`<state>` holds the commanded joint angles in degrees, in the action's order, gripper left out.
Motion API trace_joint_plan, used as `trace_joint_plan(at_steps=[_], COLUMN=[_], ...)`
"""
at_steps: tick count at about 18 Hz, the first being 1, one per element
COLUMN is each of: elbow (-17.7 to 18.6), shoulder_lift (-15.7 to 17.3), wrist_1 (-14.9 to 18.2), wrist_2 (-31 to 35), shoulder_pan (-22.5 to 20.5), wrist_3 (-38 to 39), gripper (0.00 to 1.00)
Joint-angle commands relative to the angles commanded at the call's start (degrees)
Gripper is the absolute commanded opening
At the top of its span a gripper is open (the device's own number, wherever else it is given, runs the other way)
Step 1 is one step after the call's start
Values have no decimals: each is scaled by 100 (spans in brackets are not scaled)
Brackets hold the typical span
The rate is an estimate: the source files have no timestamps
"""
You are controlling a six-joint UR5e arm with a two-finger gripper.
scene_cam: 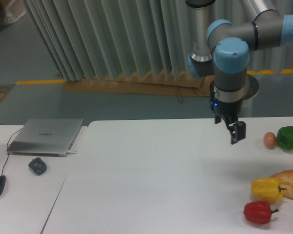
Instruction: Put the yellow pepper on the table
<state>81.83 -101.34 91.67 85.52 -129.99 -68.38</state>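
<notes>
Yellow pepper (267, 188) resting on the desk (151, 175), placement apparently done; end effector (236, 137) well above, holding nothing, jaw spacing unclear.

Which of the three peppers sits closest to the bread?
The yellow pepper, touching the bread; the red pepper lies below it, the green pepper farther back.

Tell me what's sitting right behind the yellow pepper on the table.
A bread-like pastry lies right behind the yellow pepper, on its right; its near end is hidden by the pepper, so contact is unclear. Farther back are an egg and a green pepper. The claw hangs apart, holding nothing.
</notes>
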Motion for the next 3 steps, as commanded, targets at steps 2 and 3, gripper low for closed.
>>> trace_joint_plan(at_steps=[2,3], elbow=[0,0], shoulder_lift=[0,9], wrist_1=[9,9], wrist_2=[0,0], shoulder_pan=[0,9], wrist_3=[-9,-9], gripper=[100,100])
